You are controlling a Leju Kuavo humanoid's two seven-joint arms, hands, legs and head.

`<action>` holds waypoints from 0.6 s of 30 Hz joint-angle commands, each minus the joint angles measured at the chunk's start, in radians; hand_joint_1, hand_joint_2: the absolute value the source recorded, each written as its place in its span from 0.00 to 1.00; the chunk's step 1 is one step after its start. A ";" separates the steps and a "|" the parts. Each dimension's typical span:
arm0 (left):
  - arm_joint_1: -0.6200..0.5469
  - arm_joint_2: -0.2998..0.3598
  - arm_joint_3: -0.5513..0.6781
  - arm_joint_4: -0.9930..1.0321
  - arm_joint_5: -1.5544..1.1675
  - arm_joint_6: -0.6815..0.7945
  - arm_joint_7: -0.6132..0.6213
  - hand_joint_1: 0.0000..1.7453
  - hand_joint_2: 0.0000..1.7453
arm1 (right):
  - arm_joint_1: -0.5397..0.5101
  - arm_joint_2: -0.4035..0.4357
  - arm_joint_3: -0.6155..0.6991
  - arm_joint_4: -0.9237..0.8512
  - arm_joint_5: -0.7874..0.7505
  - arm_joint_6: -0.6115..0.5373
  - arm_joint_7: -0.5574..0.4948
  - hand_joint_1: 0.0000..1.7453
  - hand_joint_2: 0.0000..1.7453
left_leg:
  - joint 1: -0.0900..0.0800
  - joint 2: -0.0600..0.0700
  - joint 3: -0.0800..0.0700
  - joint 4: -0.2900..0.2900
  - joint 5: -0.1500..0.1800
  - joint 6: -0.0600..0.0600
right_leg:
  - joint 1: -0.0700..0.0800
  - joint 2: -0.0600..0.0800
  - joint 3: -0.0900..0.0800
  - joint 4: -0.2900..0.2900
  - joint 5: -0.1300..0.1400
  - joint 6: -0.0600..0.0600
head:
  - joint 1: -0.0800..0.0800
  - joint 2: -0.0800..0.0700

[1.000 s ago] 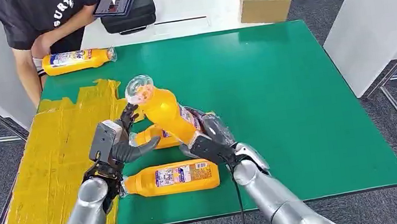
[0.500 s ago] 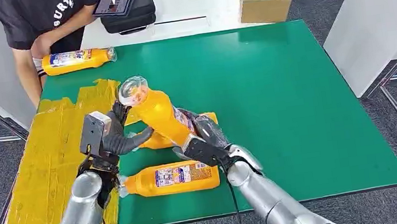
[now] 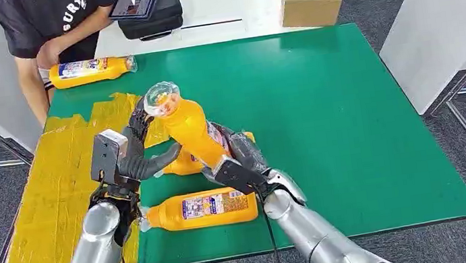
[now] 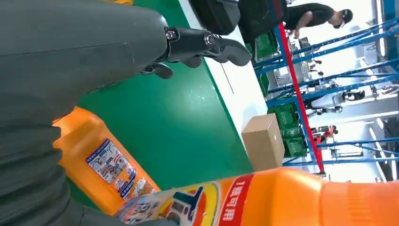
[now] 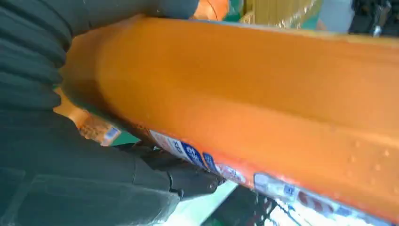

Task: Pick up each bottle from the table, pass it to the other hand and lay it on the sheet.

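- Right hand (image 3: 238, 165) grips the lower body of an orange bottle (image 3: 190, 127), fingers wrapped around it; the bottle is lifted off the green table (image 3: 351, 122), tilted, clear cap end up and leaning toward the robot's left.
- Right wrist view: the held bottle's orange body (image 5: 263, 94) runs across the frame, dark fingers (image 5: 188, 181) closed under its label.
- Left hand (image 3: 132, 160) is spread, holding nothing; thumb points toward the bottle's body, upper fingers (image 3: 139, 125) reach up just beside the cap. Cannot tell whether they touch it.
- Left wrist view: the fingers (image 4: 207, 44) are extended and apart over the green surface, with the held bottle (image 4: 263, 200) close by.
- Second bottle (image 3: 200, 209) lies flat on the table near the front edge; a third bottle (image 3: 180, 164) lies behind the held one, partly hidden.
- Fourth bottle (image 3: 90, 71) lies at the far left corner beside a person (image 3: 46, 27).
- Yellow sheet (image 3: 55, 196) covers the left side of the table; no bottle rests fully on it.
- Versus 0.5 s ago: the held bottle is raised a little and its cap sits further right; the left hand's fingers are higher, nearer the cap. The lying bottles are unchanged.
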 commanded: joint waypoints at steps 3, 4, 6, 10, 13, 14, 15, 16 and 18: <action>-0.009 0.013 -0.021 0.019 -0.010 0.009 0.006 0.00 1.00 | -0.037 -0.023 -0.034 -0.051 -0.003 -0.065 0.024 1.00 1.00 | 0.001 0.000 0.005 0.001 -0.002 -0.002 | 0.002 -0.002 0.005 0.000 -0.002 -0.005 | 0.000 0.000; -0.008 0.014 -0.020 0.017 -0.010 0.009 0.006 0.00 1.00 | -0.037 -0.024 -0.055 -0.064 -0.005 -0.111 0.022 1.00 1.00 | 0.001 0.000 0.005 0.001 -0.003 -0.002 | 0.002 -0.002 0.006 0.000 -0.003 -0.005 | 0.001 0.000; -0.002 0.016 -0.020 0.008 -0.011 0.010 0.007 0.00 1.00 | -0.042 -0.038 -0.082 -0.092 -0.001 -0.161 0.041 1.00 1.00 | 0.002 0.000 0.009 0.001 -0.005 -0.003 | 0.003 -0.003 0.011 0.000 -0.005 -0.008 | 0.000 0.000; 0.017 0.016 -0.016 -0.024 -0.021 0.014 0.021 0.00 1.00 | -0.045 -0.056 -0.134 -0.117 0.021 -0.235 0.078 1.00 1.00 | 0.000 -0.001 0.004 0.001 -0.002 -0.001 | 0.001 -0.003 0.005 0.000 -0.002 -0.005 | 0.000 0.000; 0.022 0.012 -0.014 -0.036 -0.024 0.014 0.027 0.00 1.00 | -0.047 -0.052 -0.140 -0.105 0.028 -0.248 0.080 1.00 1.00 | 0.000 0.000 0.003 0.000 -0.001 -0.001 | 0.001 -0.001 0.003 0.000 -0.001 -0.003 | 0.000 0.000; 0.024 0.008 -0.012 -0.042 -0.027 0.013 0.031 0.00 1.00 | -0.053 -0.048 -0.140 -0.090 0.041 -0.262 0.080 1.00 1.00 | 0.001 0.000 0.004 0.001 -0.002 -0.001 | 0.001 -0.001 0.004 0.000 -0.002 -0.004 | 0.000 0.000; 0.024 0.008 -0.012 -0.042 -0.027 0.013 0.031 0.00 1.00 | -0.053 -0.048 -0.140 -0.090 0.041 -0.262 0.080 1.00 1.00 | 0.001 0.001 0.005 0.001 -0.003 -0.002 | 0.002 -0.001 0.005 0.000 -0.002 -0.005 | 0.000 0.000; 0.027 0.005 -0.011 -0.049 -0.029 0.013 0.036 0.00 1.00 | -0.056 -0.044 -0.138 -0.078 0.049 -0.269 0.080 1.00 1.00 | 0.001 0.001 0.003 0.000 -0.002 -0.001 | 0.001 0.000 0.003 0.000 -0.001 -0.004 | 0.000 0.000; 0.028 0.004 -0.011 -0.055 -0.029 0.007 0.044 0.00 1.00 | -0.064 -0.036 -0.130 -0.050 0.067 -0.287 0.071 1.00 1.00 | 0.000 0.000 0.003 0.000 -0.002 -0.001 | 0.001 -0.001 0.003 0.000 -0.002 -0.004 | 0.000 0.000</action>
